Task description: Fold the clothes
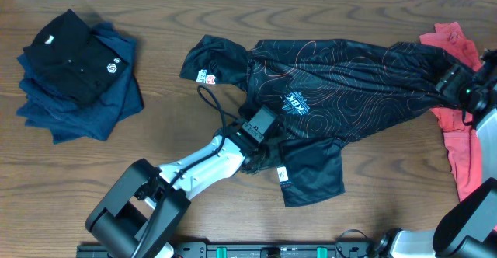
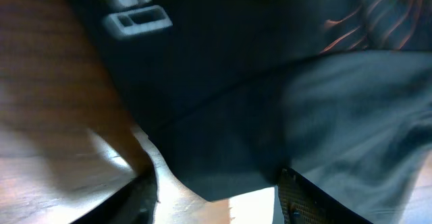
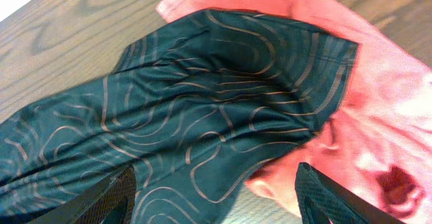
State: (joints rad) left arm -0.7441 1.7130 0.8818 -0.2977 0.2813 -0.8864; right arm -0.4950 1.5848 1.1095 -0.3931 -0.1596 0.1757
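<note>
Both open: left gripper (image 2: pixel 216 198) over jersey (image 1: pixel 342 79) near edge, right gripper (image 3: pixel 217 196) at its right end; likely flattening stage, next needs edge pinches.

The black jersey (image 1: pixel 342 79), printed with thin contour lines, is lying crumpled and unfolded across the wooden table (image 1: pixel 388 188), its blue chest logo (image 1: pixel 296 102) facing up. One short sleeve (image 1: pixel 208 62) is spreading up-left, and its right end is bunching together.
</note>
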